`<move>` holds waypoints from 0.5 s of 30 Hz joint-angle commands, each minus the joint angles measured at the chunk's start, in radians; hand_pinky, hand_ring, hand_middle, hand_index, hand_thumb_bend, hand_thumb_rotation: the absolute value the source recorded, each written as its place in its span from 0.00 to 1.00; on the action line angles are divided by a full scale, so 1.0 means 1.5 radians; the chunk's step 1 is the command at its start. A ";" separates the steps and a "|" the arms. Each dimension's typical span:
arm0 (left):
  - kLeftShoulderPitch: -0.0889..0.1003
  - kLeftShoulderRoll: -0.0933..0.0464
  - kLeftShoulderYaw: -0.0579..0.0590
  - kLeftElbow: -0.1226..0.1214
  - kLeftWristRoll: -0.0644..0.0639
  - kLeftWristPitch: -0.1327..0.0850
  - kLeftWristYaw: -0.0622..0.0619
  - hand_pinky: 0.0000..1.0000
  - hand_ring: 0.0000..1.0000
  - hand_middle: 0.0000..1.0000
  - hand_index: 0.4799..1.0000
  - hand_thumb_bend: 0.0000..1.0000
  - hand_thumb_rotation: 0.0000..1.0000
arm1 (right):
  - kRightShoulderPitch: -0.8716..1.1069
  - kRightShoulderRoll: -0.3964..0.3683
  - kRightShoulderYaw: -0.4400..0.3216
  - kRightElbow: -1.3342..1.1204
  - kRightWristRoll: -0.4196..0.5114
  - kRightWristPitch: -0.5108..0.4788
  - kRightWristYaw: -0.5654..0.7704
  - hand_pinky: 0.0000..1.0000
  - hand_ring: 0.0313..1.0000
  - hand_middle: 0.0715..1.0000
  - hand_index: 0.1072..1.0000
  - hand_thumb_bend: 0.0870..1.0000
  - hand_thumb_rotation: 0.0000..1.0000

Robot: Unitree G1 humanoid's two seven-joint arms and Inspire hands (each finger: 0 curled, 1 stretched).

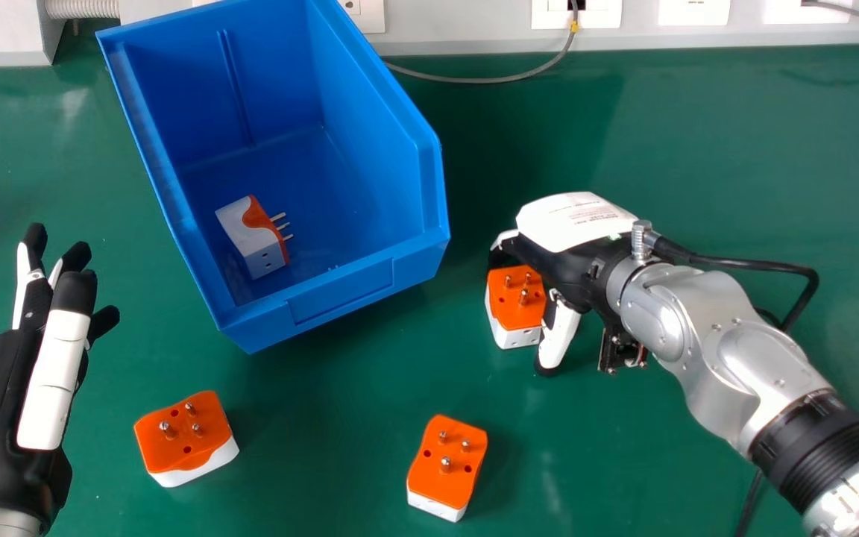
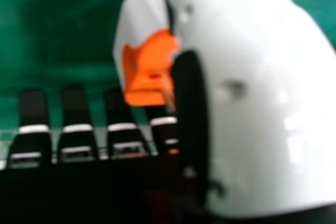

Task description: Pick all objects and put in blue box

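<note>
A: Which step is the robot doing now?

B: It seems to be the grasp of one orange-and-white adapter (image 1: 517, 298). The right hand (image 1: 579, 220) is still open around it, with the thumb on one side and the fingers on the opposite side. How firm the hold will be, one cannot tell.

A: And where is this adapter exactly?

B: It is just beside the blue box (image 1: 340, 292), on the robot's right, with its metal pins upward. It appears to be resting on the tabletop (image 1: 623, 455).

A: What about the others?

B: The first adapter (image 1: 250, 235) lies inside the box, on its side. The left-side adapter (image 1: 187, 436) and the near adapter (image 1: 447, 466) are on the tabletop, well apart from each other. The left hand (image 1: 49, 373) is idle at the left edge of the head view, its fingers apart and holding nothing.

A: So, what does the next move require?

B: The hand should close its grip, then raise the adapter higher than the box wall, carry it to the left and release it inside. If the grip is too weak, the smooth body could turn or slip. After this, two adapters would be left to collect.
</note>
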 commanded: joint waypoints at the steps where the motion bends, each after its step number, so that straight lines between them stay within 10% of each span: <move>1: -0.001 -0.003 0.002 -0.013 0.001 -0.002 0.004 0.91 0.98 0.99 1.00 0.92 0.94 | -0.008 0.017 0.007 -0.003 0.008 -0.007 0.010 0.75 0.83 0.85 0.79 0.58 0.10; 15: -0.001 -0.002 -0.004 -0.020 0.009 0.002 0.013 0.91 0.98 0.98 1.00 0.91 0.94 | -0.017 0.037 0.007 0.008 0.014 -0.020 -0.007 0.75 0.83 0.85 0.79 0.58 0.11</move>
